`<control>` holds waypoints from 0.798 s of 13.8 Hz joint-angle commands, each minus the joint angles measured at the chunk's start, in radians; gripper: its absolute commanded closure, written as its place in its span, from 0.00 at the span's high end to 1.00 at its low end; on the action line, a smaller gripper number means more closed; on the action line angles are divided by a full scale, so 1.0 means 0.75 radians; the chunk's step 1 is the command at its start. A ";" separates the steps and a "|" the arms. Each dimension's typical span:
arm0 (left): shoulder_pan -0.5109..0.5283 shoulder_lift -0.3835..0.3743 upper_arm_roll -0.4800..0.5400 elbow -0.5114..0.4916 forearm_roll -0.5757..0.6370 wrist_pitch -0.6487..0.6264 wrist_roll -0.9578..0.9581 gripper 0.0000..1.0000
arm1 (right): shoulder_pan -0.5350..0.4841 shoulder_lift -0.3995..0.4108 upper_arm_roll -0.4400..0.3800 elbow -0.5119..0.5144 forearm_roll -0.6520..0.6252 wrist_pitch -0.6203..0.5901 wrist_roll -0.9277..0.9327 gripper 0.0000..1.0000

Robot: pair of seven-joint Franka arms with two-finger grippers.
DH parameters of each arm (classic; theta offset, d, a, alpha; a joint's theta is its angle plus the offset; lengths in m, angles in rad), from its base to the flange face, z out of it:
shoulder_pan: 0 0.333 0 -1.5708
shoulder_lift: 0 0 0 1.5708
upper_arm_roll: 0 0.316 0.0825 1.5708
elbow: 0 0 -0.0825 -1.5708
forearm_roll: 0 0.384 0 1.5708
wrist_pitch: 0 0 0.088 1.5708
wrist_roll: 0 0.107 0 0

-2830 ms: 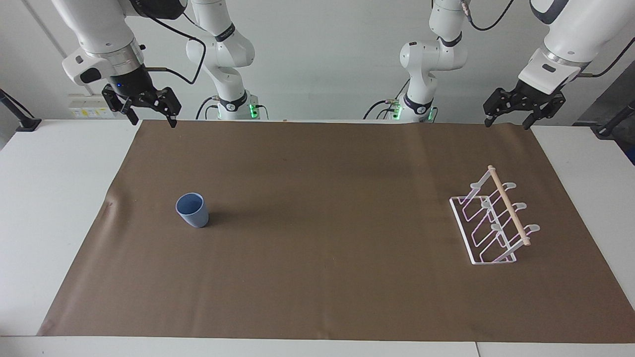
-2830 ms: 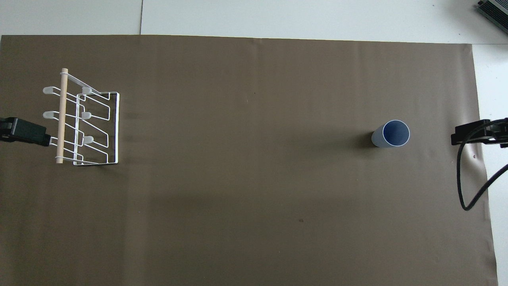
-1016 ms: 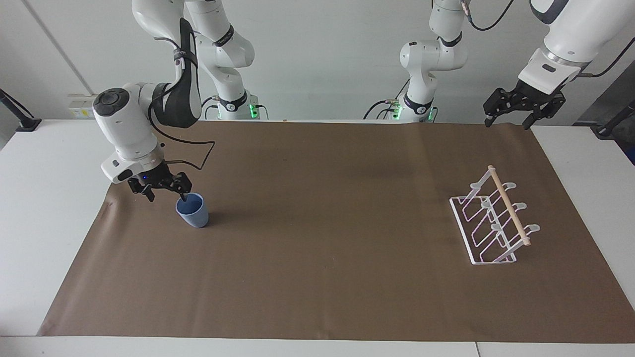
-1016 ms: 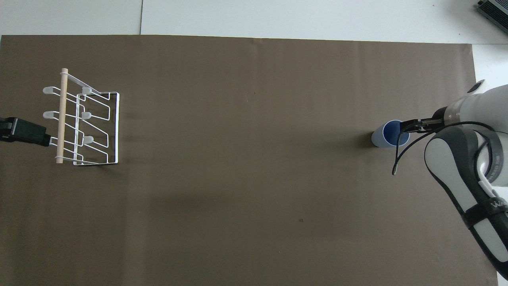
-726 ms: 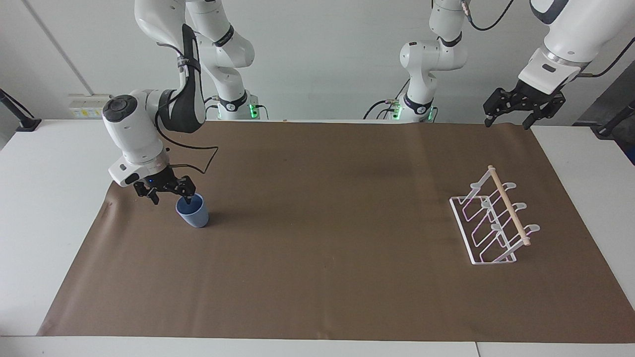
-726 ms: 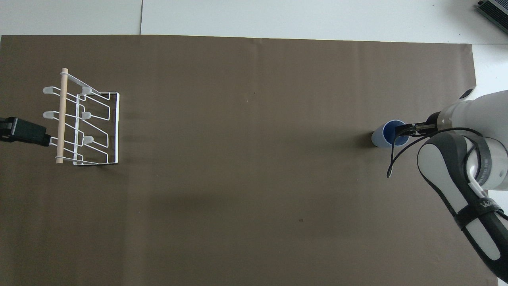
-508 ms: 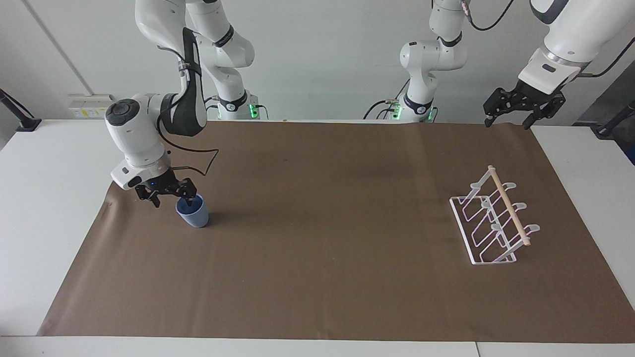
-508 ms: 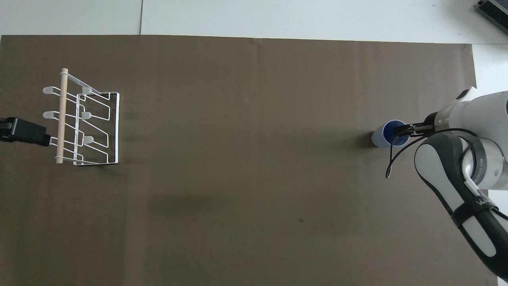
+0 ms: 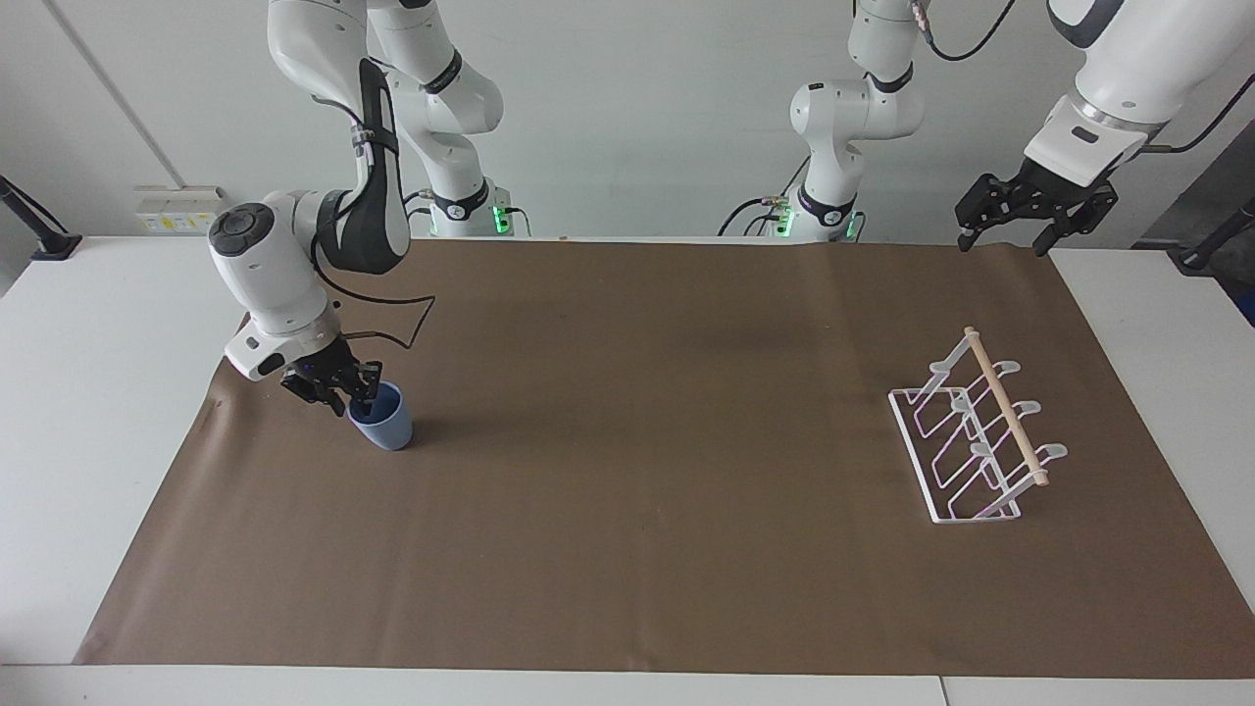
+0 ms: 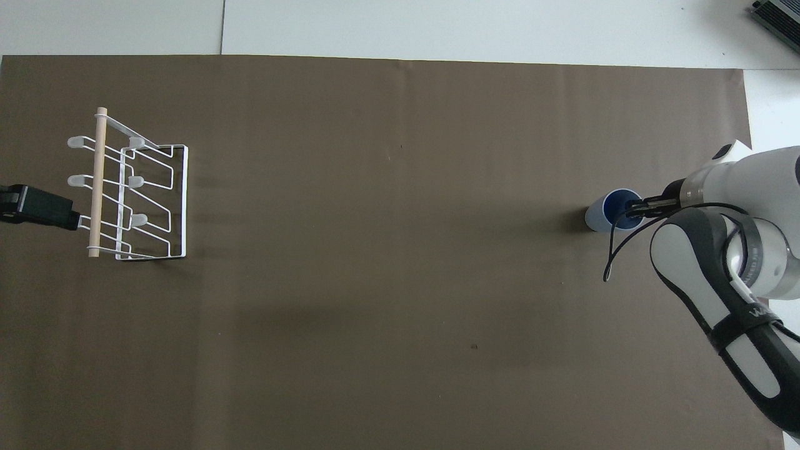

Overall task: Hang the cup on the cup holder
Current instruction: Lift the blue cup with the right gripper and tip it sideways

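The light blue cup (image 9: 385,425) stands upright on the brown mat toward the right arm's end of the table, also seen from above as the cup (image 10: 599,216). My right gripper (image 9: 351,399) is down at its rim, one finger inside and one outside the wall on the right arm's side, closing toward that wall. In the overhead view the right gripper (image 10: 633,209) covers that edge of the rim. The white wire cup holder (image 9: 971,441) with its wooden dowel stands toward the left arm's end, empty. My left gripper (image 9: 1010,235) waits open, raised near the middle of the mat's left-arm end.
The brown mat (image 9: 637,471) covers most of the white table (image 9: 88,392). A black cable (image 9: 392,328) loops from the right wrist just above the mat beside the cup. The cup holder (image 10: 134,194) sits far from the cup along the table's length.
The right arm came down from its raised pose to the cup, slid one finger inside the rim, and its fingers are drawing together toward the wall. The left arm, cup and holder stayed put.
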 commanded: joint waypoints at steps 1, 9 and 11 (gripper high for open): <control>0.006 -0.041 -0.002 -0.048 0.023 0.015 0.008 1.00 | -0.032 -0.003 0.012 -0.020 0.077 0.029 -0.054 0.00; 0.006 -0.041 -0.002 -0.048 0.023 0.017 0.008 1.00 | -0.019 -0.009 0.023 0.159 0.089 -0.178 -0.056 0.00; 0.006 -0.041 -0.002 -0.048 0.023 0.017 0.008 1.00 | -0.015 -0.028 0.023 0.225 0.183 -0.283 -0.064 0.00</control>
